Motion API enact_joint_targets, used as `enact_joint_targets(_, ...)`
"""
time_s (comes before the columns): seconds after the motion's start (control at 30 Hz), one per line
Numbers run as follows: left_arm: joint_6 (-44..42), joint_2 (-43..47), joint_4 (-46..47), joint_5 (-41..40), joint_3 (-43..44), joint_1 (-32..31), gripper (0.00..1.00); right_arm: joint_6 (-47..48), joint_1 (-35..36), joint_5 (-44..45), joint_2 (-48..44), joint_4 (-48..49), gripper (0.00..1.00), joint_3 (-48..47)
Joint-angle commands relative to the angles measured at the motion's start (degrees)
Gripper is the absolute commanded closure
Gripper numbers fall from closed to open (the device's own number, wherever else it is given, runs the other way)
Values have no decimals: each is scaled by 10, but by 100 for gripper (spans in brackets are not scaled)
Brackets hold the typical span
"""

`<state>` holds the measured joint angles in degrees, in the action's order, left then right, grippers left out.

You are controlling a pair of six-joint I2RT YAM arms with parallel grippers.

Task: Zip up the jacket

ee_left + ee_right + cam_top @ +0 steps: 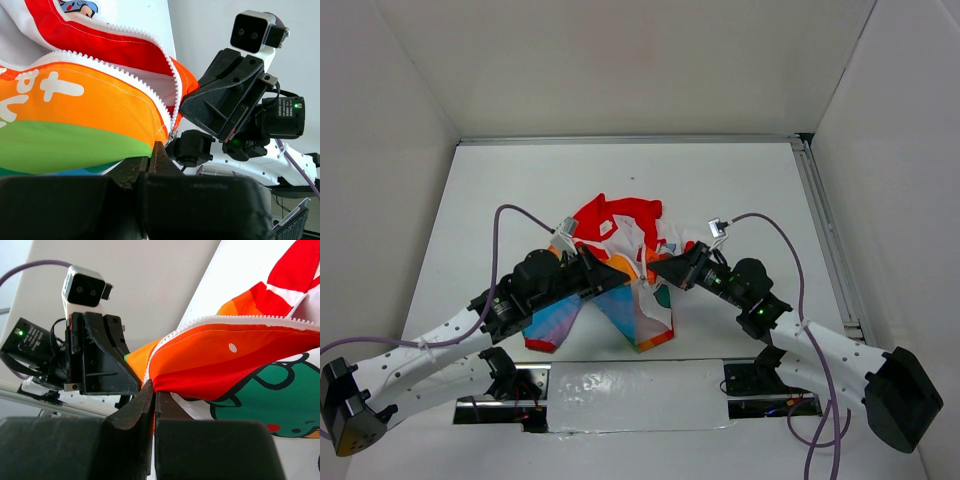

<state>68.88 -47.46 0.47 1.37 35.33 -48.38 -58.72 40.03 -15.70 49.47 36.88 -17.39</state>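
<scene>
Jacket [638, 300] lies bunched mid-surface [480, 200], just past the arm bases, with both arms reaching in on it. Nearest the bases, its rainbow panels [552, 325] droop onto the surface. Just beyond them the left gripper [616, 283] and right gripper [658, 266] face each other close together over the front opening. Left wrist view: left gripper [157, 150] has its jaws together, pinching thin orange-green fabric at the edge, right by the low end of the zip. Right wrist view: right gripper [152, 390] has its jaws together too, clamped on the orange-red edge on the opposite side. Zipper teeth [100, 65] run in two white rows, spread apart higher up and meeting near the jaws, so the zip looks mostly undone. Can't make out the slider or pull tab for sure. Farthest out, the red collar [620, 213] sits crumpled. Handling guess: very light, floppy, thin cloth that wrinkles and slides, so it gives no stiffness to pull against. Best hold is probably one side pinning the hem taut below the zip while the other takes the pull tab; slack fabric could jam in the teeth.
</scene>
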Motion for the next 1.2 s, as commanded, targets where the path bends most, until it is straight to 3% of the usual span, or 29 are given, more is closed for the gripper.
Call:
enact_joint_targets(0.0,-18,8,31,5,-4,-3,100,-9,-7,-1,-4,38,100,-19)
enact_joint_targets(0.43,-22,-3,42,17,-4,-3,100,-16,-11,-33,25,60,100,-27)
enact_joint_targets(0.7,-39,-11,42,28,0,-2,100,-31,-11,-9,13,55,100,-23)
enact_joint_targets(1.0,-77,-19,19,26,18,-3,100,34,-7,31,-9,-159,100,-91)
enact_joint_targets(1.17,-91,-16,36,31,14,-4,100,57,-1,46,-13,-200,100,-106)
